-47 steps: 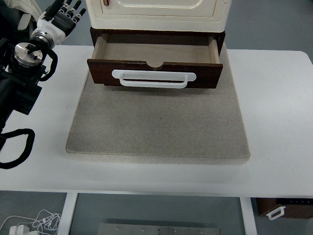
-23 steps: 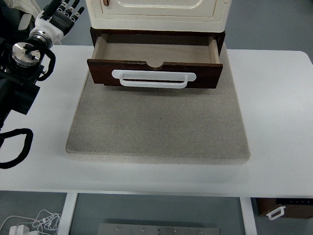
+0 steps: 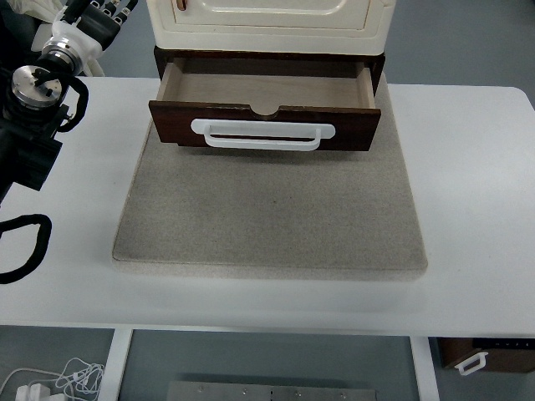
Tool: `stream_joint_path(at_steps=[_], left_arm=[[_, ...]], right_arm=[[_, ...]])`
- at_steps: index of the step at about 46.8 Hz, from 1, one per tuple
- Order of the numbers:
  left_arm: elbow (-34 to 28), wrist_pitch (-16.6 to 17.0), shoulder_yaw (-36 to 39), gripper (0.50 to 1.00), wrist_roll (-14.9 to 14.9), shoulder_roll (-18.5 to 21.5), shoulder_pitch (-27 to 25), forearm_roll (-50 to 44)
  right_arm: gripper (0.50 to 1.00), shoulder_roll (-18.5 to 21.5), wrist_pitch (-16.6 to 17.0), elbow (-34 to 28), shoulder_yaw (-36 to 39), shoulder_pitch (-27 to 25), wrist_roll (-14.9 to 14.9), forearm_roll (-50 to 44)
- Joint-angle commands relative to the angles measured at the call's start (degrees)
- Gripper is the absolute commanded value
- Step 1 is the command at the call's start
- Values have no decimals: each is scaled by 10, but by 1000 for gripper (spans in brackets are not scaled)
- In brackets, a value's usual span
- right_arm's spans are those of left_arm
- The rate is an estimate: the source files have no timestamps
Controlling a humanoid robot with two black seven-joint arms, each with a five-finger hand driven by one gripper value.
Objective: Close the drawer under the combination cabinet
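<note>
A white table (image 3: 468,209) is seen from above, its near edge running across the lower part of the view. A grey, speckled rectangular mat (image 3: 267,217) is laid flat on the middle of the table, with bare white surface left on both sides and in front. At the far end of the mat a cream combination cabinet (image 3: 267,21) is set, and its dark brown drawer (image 3: 266,113), fitted with a white handle (image 3: 262,134), is pulled out over the mat.

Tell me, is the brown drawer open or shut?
Open. The drawer sticks out from under the cabinet, so its empty inside shows.
</note>
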Motion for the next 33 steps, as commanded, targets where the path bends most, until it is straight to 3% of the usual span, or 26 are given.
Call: stream_joint_path(at_steps=[1,25,33], left_arm=[[-2,-1,0,1000,-1,9,-1,0],[-65,-1,0,1000,-17,72,-32,6],[-110,-20,-1,1000,-17,112,-38,5]], right_arm=[[952,0,0,0,0,-1,0,1],[952,0,0,0,0,0,0,1],[952,0,0,-1,0,0,0,0]])
